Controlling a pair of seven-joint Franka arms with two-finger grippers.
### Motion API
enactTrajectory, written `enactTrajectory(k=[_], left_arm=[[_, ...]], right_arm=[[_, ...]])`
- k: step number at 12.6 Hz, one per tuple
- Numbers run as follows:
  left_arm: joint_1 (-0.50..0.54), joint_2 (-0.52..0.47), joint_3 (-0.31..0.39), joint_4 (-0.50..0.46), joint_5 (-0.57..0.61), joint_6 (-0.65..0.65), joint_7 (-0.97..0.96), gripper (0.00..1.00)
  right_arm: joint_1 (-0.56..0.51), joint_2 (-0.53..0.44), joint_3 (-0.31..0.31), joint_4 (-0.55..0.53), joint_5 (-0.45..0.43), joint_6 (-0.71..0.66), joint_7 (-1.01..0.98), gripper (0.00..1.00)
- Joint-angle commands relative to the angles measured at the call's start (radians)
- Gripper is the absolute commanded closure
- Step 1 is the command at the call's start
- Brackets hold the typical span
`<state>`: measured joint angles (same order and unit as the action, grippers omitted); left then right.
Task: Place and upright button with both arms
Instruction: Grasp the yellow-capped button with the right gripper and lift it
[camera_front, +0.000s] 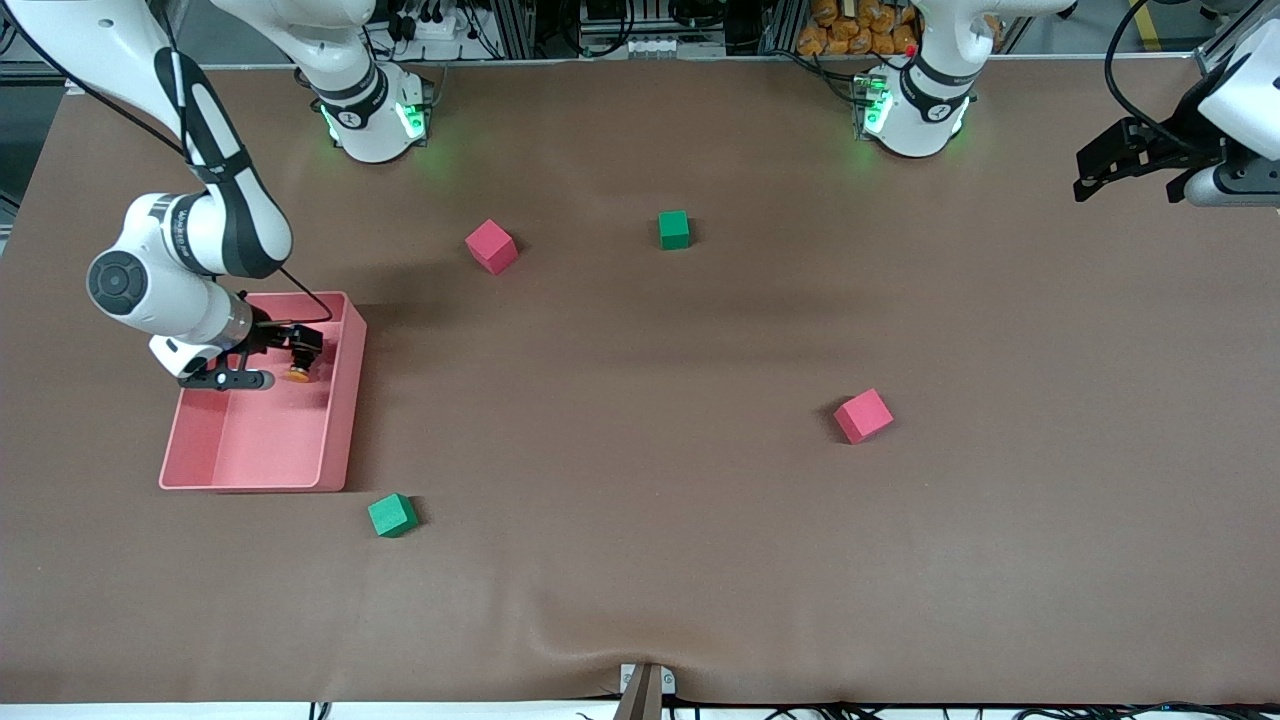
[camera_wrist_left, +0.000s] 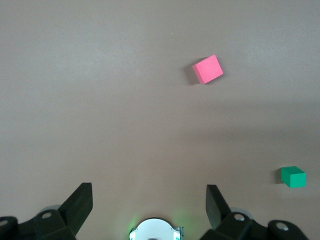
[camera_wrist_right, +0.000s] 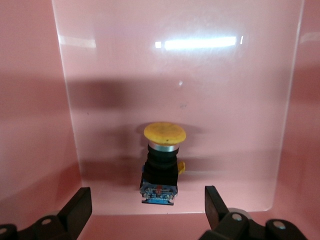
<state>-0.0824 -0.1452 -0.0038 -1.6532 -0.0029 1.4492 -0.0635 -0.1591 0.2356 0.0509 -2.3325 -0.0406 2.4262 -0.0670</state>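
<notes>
Right wrist view best reveals the button (camera_wrist_right: 162, 162), orange-capped, lying in the pink tray (camera_wrist_right: 40, 125) between the wide-spread, empty right gripper (camera_wrist_right: 145, 212); the left gripper (camera_wrist_left: 149, 205) is held wide, idle.

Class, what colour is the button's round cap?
Orange-yellow; the button shows best in the right wrist view.

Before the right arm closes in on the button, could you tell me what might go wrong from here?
1. The button lies on its side in the pink bin between the right gripper's open jaws; its round cap may roll or slip as they shut.
2. The bin's walls are close, so the jaws could catch one and shift it.
3. The left gripper waits open at the left arm's end, a long way for a handover.
</notes>
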Motion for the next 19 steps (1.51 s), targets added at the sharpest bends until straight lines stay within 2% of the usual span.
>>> enactTrajectory(k=[1,7,8,9,10,11,15,16,19], left_arm=[[0.006,-0.004,-0.002,0.007,0.004,-0.007,0.016,0.00],[0.006,-0.002,-0.002,0.010,0.004,-0.006,0.016,0.00],[0.006,-0.004,-0.002,0.010,0.004,-0.006,0.017,0.00],[0.006,-0.004,-0.002,0.012,0.004,-0.006,0.017,0.00],[0.006,-0.004,-0.002,0.012,0.004,-0.006,0.017,0.00],[0.006,-0.004,-0.002,0.010,0.004,-0.006,0.017,0.00],[0.006,-0.007,-0.002,0.010,0.004,-0.007,0.017,0.00],[0.006,-0.008,-0.001,0.010,0.004,-0.007,0.019,0.00],[0.006,-0.008,-0.001,0.012,0.004,-0.007,0.019,0.00]], right_arm=[[-0.010,-0.016,0.007,-0.097,0.002,0.117,-0.019,0.00],[-0.036,0.071,0.006,-0.108,0.001,0.187,-0.020,0.00],[-0.045,0.077,0.006,-0.108,0.001,0.188,-0.022,0.11],[-0.046,0.077,0.007,-0.107,0.001,0.188,-0.028,0.62],[-0.051,0.077,0.007,-0.107,0.001,0.188,-0.028,0.90],[-0.062,0.074,0.007,-0.105,0.001,0.185,-0.030,0.96],[-0.059,0.019,0.009,-0.100,0.001,0.154,-0.030,0.97],[-0.054,-0.013,0.010,-0.094,0.001,0.122,-0.028,1.00],[-0.027,-0.090,0.021,0.020,0.002,-0.104,-0.028,1.00]])
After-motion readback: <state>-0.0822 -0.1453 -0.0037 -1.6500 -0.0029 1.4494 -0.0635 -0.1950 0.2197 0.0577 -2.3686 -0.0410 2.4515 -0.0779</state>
